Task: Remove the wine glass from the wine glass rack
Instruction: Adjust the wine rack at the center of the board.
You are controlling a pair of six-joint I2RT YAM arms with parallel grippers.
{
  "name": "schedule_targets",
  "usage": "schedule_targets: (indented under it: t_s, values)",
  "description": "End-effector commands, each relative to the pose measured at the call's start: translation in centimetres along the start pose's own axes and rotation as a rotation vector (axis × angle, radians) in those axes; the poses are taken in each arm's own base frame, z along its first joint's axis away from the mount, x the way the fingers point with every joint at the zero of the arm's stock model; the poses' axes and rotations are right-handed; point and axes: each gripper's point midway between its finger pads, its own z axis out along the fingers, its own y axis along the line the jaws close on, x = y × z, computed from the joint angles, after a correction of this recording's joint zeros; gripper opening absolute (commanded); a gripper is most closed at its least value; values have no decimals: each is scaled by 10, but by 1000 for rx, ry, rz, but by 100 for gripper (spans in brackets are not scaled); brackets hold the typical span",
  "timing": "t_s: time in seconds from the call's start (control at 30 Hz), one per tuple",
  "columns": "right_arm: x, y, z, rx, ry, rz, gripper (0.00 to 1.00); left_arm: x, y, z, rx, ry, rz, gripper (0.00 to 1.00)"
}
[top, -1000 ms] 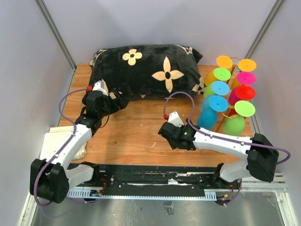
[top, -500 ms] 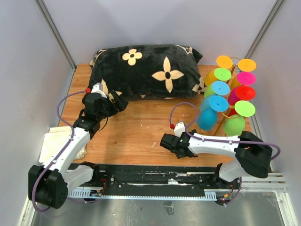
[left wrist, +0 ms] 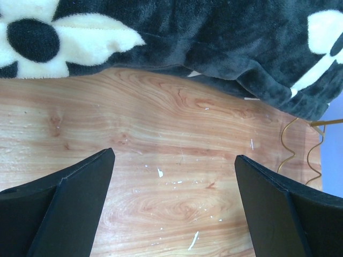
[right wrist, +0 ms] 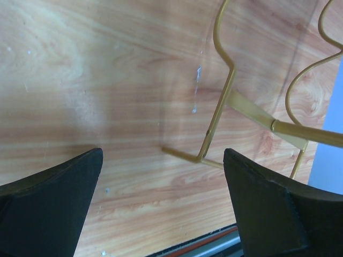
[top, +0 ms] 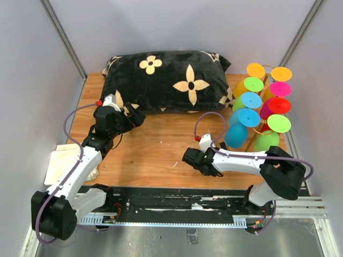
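Observation:
The gold wire wine glass rack stands at the table's right edge. Several coloured wine glasses hang on it with their round feet facing up. A blue one and a green one hang nearest. My right gripper is open and empty, low over the wood, left of the rack and apart from it. In the right wrist view the gripper looks at the rack's wire base, which lies just beyond the fingertips. My left gripper is open and empty by the pillow. It also shows in the left wrist view.
A large black pillow with cream flowers fills the back of the table and shows in the left wrist view. A white cloth lies at the left edge. Grey walls stand close on both sides. The black rail runs along the near edge.
My right arm has drawn back toward the near edge and lowered, its gripper shifting slightly right. The left arm has barely moved. The glasses hang as before.

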Motion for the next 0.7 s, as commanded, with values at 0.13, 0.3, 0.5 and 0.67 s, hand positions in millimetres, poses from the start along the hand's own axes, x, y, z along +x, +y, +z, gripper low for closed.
schedule_targets:
  t_s: [0.13, 0.3, 0.5, 0.67]
  values:
    - [7, 16, 29, -31, 28, 52, 98, -2, -1, -4, 13, -10, -8, 100]
    - [9, 9, 44, 31, 31, 77, 98, -1, 0, -6, 12, -9, -7, 100]
    - [11, 10, 53, 53, 23, 112, 98, -2, 0, -8, 10, -16, -6, 100]
    - [15, 11, 51, 37, 23, 189, 98, -1, 2, -9, 1, -16, -2, 100]
